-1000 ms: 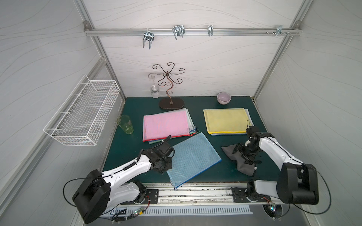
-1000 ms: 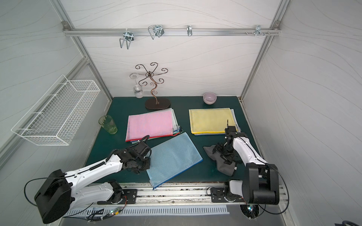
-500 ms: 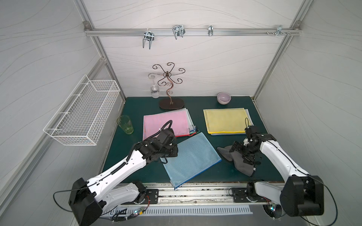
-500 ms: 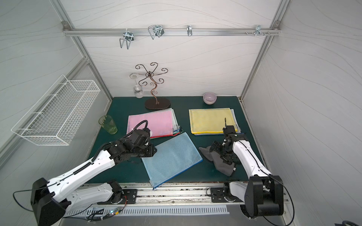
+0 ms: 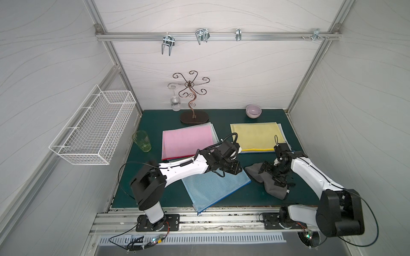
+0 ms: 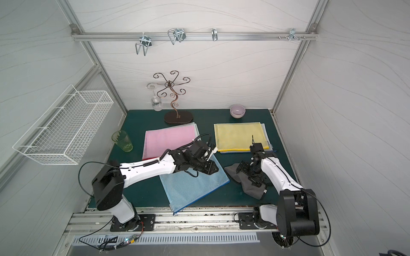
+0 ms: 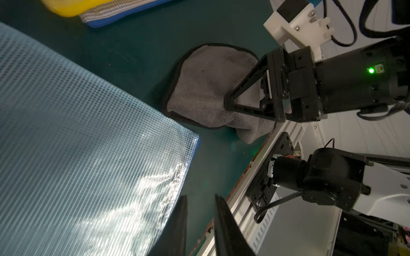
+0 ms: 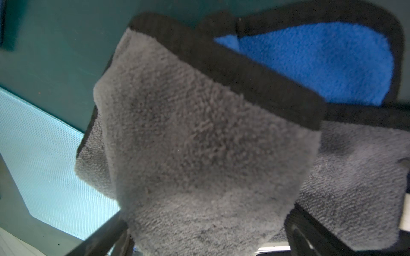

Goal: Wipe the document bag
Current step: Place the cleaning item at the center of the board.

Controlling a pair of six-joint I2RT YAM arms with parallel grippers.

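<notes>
Two claws are in view above the bench point(image 5: 244, 199). The blue document bag point(image 5: 213, 188) lies flat at the front middle of the bench, turned on a diagonal, with its near corner projecting over the front edge in both top views point(image 6: 190, 188).

The left claw point(image 5: 235, 169) is positioned over the right-hand end of the bag, close to the corner that faces the grey cloth point(image 5: 275, 190). In the left wrist view the left claw point(image 7: 200, 199) is seen with its jaws a narrow gap apart and nothing between them. The fingertips appear just beside the bag's edge, and contact with the bag cannot be determined.

The right claw point(image 5: 271, 175) is lowered onto the grey cloth, to the right of the bag and apart from it. Its jaws are spread wide, and a fold of cloth point(image 8: 199, 133) is seen between the fingers in the right wrist view. The cloth rests on the bench, near the bag's right-hand corner.

Pink point(image 5: 186, 141) and yellow point(image 5: 255, 137) bags lie farther back.
</notes>
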